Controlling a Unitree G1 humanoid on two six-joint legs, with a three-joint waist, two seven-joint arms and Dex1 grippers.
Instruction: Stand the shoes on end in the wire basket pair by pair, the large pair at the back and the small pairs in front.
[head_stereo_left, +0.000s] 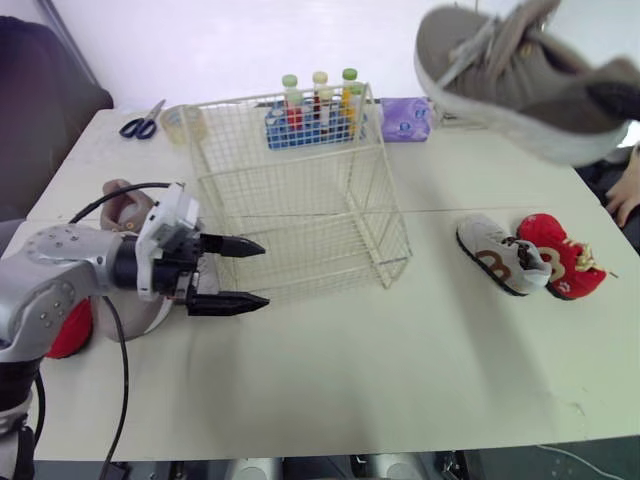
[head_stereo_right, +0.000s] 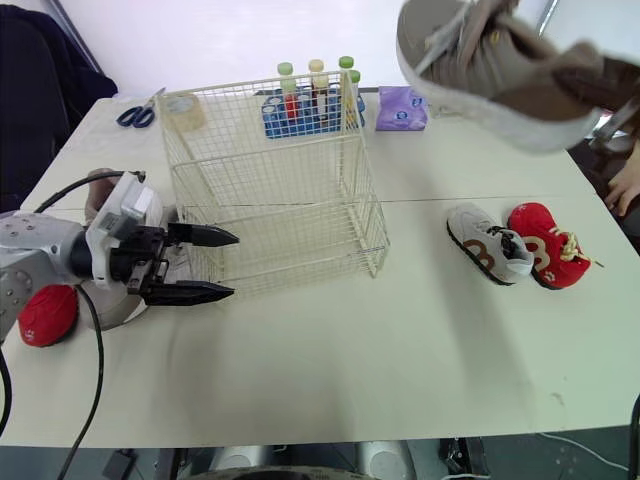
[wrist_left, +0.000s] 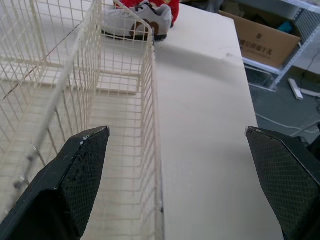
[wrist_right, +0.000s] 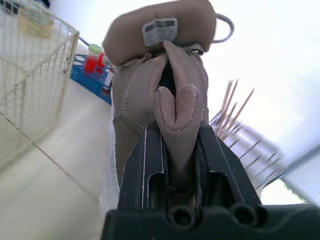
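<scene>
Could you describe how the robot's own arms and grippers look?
The left arm has a rounded silver-grey shell, a white wrist block and a black cable looping off it. The left gripper has two black pointed fingers with cross-hatched pads. The right gripper is black and boxy.

no readable text, label (wrist_right: 159, 26) on shoe (wrist_right: 134, 85) illegible

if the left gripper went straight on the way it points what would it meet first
Probably the wire basket: the open left gripper points along its front wall, which runs between the fingers; depth is unclear.
</scene>
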